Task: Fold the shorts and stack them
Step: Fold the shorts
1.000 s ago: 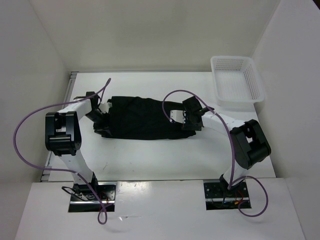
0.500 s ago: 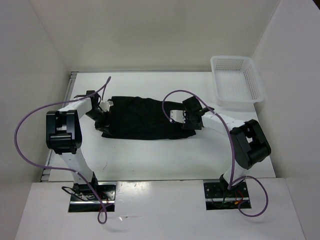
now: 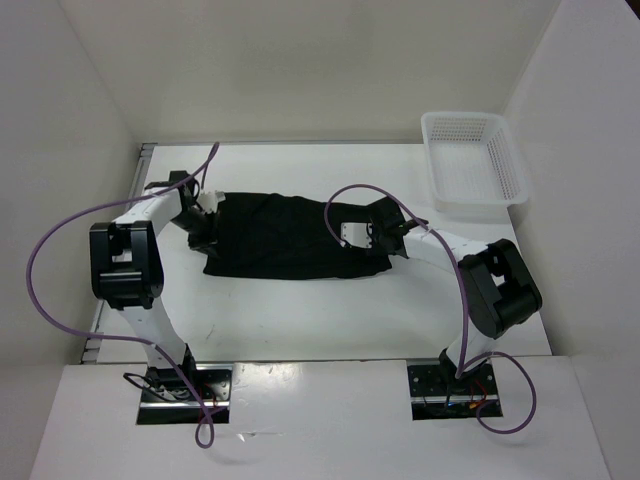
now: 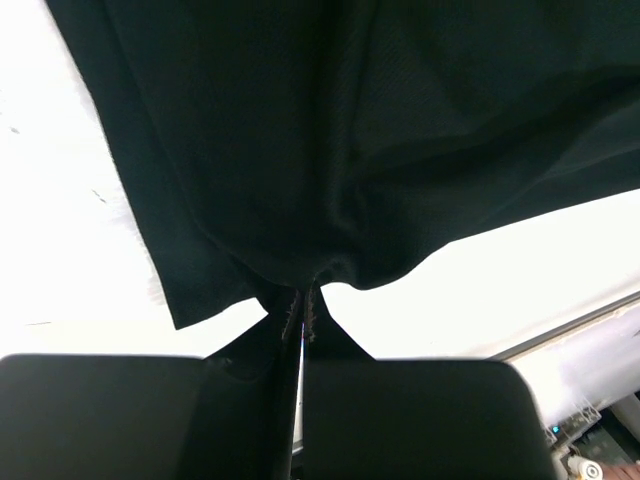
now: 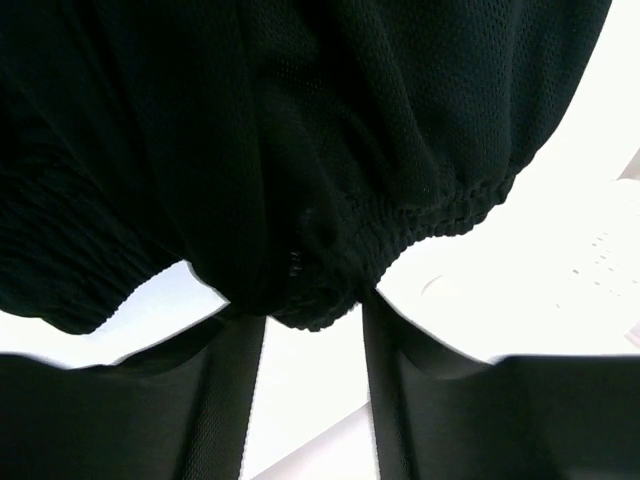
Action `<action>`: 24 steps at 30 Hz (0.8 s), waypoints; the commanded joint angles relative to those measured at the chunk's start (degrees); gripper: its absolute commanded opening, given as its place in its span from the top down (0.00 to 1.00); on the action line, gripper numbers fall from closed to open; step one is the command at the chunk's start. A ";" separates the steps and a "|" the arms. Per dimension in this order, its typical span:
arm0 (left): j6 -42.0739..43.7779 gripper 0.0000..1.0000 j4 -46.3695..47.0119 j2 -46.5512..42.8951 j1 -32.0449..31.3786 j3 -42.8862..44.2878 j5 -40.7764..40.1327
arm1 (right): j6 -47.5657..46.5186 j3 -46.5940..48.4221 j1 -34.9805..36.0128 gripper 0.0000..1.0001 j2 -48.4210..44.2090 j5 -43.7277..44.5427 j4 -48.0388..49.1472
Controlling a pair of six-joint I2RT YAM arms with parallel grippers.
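Black shorts [image 3: 290, 238] lie spread flat across the middle of the white desk [image 3: 300, 320]. At their left end the left pincer [image 4: 303, 300] is closed tight on a pinch of the cloth's edge. At the right end the right pincer [image 5: 310, 310] straddles the gathered elastic waistband [image 5: 440, 210], jaws apart; whether they press it I cannot tell. Farther back, a white mesh basket [image 3: 510, 170] sits at the far right corner

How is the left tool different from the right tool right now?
The left tool is shut tight, pinching a flat edge of the shorts; the right tool has its fingers apart around the bunched waistband. The left tool is at the shorts' left end, the right tool at their right end. Both have black fingers.
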 commanded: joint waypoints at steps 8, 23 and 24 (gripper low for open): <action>0.25 1.00 -0.73 -3.51 0.35 4.42 1.09 | -0.43 -0.30 -0.44 0.42 -0.38 0.09 4.33; 0.25 1.00 -0.11 -5.62 0.87 13.91 -10.15 | 0.10 7.25 0.08 1.00 0.24 -1.15 -1.20; 0.25 1.00 -0.11 -5.62 0.87 14.87 -12.25 | 0.10 8.48 0.08 1.00 0.24 -1.15 -2.34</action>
